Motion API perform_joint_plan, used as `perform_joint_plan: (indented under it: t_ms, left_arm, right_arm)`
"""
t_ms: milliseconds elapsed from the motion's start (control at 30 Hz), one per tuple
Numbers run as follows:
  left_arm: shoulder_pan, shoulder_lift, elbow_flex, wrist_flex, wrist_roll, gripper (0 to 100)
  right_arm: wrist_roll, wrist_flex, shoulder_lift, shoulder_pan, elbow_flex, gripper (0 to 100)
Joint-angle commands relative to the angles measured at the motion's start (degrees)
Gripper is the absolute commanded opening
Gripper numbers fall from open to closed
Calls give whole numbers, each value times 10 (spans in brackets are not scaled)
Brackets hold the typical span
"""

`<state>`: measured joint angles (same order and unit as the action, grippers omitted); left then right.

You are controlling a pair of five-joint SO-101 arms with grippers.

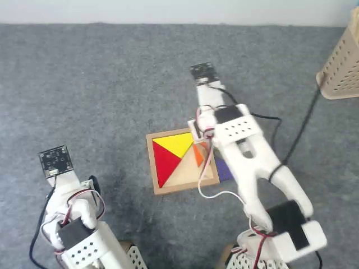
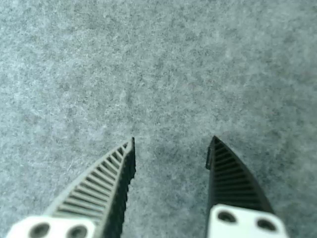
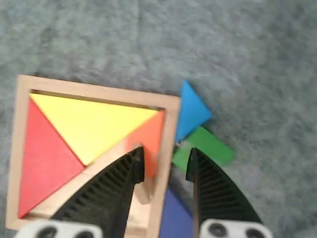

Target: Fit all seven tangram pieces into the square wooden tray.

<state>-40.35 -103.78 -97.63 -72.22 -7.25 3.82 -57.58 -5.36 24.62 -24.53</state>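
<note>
My right end effector (image 3: 166, 151) hangs with its fingers apart, astride one wall of the tray (image 3: 99, 89). One finger is inside, over the orange piece (image 3: 152, 133); the other is outside, just beside the green piece (image 3: 209, 147).

Hazards, as I judge them:
- **Shutting here:** the fingers would clamp the tray wall, not a piece. Any lift or pull would then drag the whole tray and could unseat what lies in it.
- **Descending here:** the inner finger could press the orange piece's edge and tip it.
- **Outer finger:** a sideways sweep would shove the green piece into the blue triangle (image 3: 192, 110), which touches it just beyond that fingertip. Both would then scatter away from the tray.
- **Dark blue piece (image 3: 173, 218):** it lies under my wrist, close against the outside of the wall, so it is easy to knock unnoticed.

Appearance:
- **Tray:** it is a pale wooden square with a low raised rim, resting on the grey felted desk (image 3: 247, 59).
- **Orange piece:** nearest my inner finger, it sits in the corner against the wall. I cannot tell whether it lies quite flat.
- **Yellow triangle (image 3: 94, 121):** past the orange piece, it runs along the wall farthest ahead of my fingertips.
- **Red triangle (image 3: 47, 153):** it fills the side farthest from my outer finger.
- **Bare wood:** the area under my inner finger is unfilled.

My left end effector (image 2: 173, 141) is well apart from all of this, fingers spread over bare desk.
</note>
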Motion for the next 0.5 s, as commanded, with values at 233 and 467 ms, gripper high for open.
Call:
perform_joint_plan:
  t_ms: [233,467]
  left_arm:
    - [2,-6,11,-2,5,225]
    - [2,-6,11,-2,5,225]
  right_arm:
    - [-10,35,-26,-16,-90,5]
    - [-11,21,-24,28,-87,6]
